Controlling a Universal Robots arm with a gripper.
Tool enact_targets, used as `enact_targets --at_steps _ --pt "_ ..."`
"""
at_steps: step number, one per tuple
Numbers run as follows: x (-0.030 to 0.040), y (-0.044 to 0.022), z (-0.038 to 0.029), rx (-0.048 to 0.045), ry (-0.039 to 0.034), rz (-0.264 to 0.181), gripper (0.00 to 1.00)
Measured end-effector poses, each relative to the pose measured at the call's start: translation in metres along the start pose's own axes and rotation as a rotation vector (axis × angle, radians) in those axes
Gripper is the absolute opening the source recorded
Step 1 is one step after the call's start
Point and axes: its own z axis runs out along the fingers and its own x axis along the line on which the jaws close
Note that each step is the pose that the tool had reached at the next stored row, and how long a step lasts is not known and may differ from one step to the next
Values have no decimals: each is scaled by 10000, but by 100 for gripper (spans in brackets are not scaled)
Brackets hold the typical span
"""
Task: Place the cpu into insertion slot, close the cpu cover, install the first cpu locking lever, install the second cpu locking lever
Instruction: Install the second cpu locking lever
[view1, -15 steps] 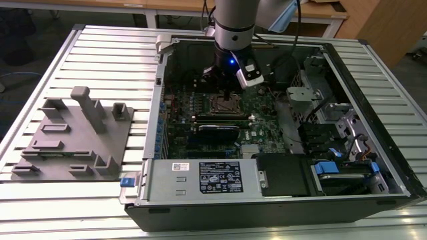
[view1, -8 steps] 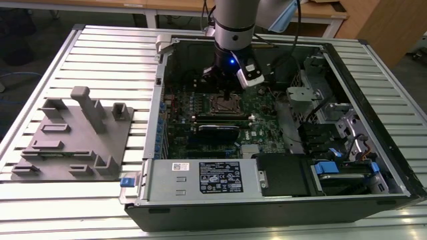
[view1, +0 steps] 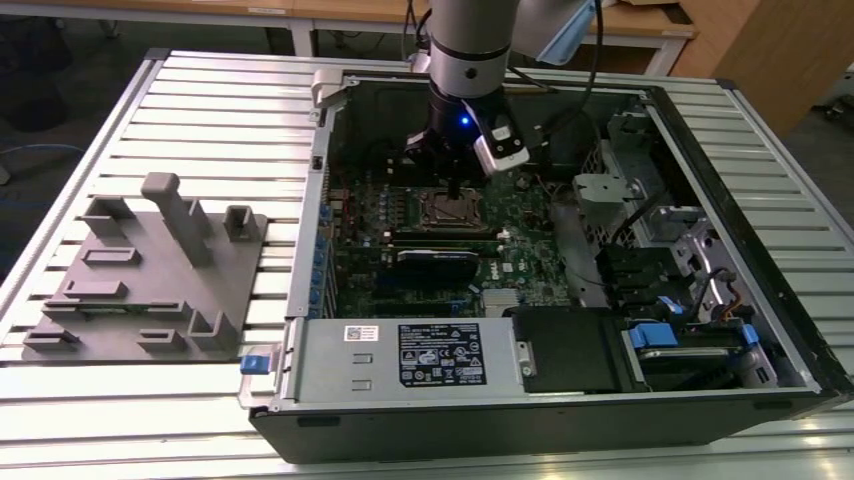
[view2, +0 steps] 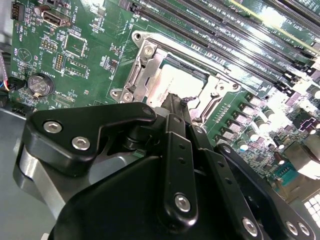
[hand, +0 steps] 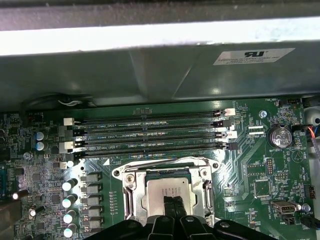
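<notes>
The cpu (hand: 161, 192), a dull silver square, lies flat in the insertion slot (hand: 160, 174) on the green board. The cpu cover (hand: 131, 197), a silver frame with a cut-out centre, lies down around the chip. My gripper (hand: 174, 206) hangs straight over the socket with its two black fingertips (hand: 170, 205) pressed together, their ends on the chip's top near one edge. In the second wrist view the gripper (view2: 176, 102) meets the cpu (view2: 167, 86) inside the cover (view2: 142, 70). In the exterior view the gripper (view1: 461, 188) stands just above the socket (view1: 447, 208).
Long black memory slots (hand: 150, 132) run beside the socket, with the grey case wall (hand: 150, 65) behind them. A coin battery (hand: 280, 136) and a row of capacitors (hand: 70, 186) flank it. The open computer case (view1: 747, 200) holds a power supply (view1: 400, 355). A grey fixture (view1: 147, 270) sits on the table.
</notes>
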Motion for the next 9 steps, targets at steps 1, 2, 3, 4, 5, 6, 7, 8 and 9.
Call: enact_targets --at_steps 1,2,3,4,5,6,7,8,9 --pt "0 0 0 0 -1 0 10" --pt "0 0 0 0 0 0 10" --pt "0 0 0 0 0 0 10" --pt "0 0 -1 0 0 0 10" --pt "0 0 -2 0 0 0 10" --pt "0 -1 -9 7 3 0 10" --pt "-1 0 -15 4 2 0 10" --pt "-1 1 -23 1 0 0 10" --pt "-2 1 -35 2 1 0 10"
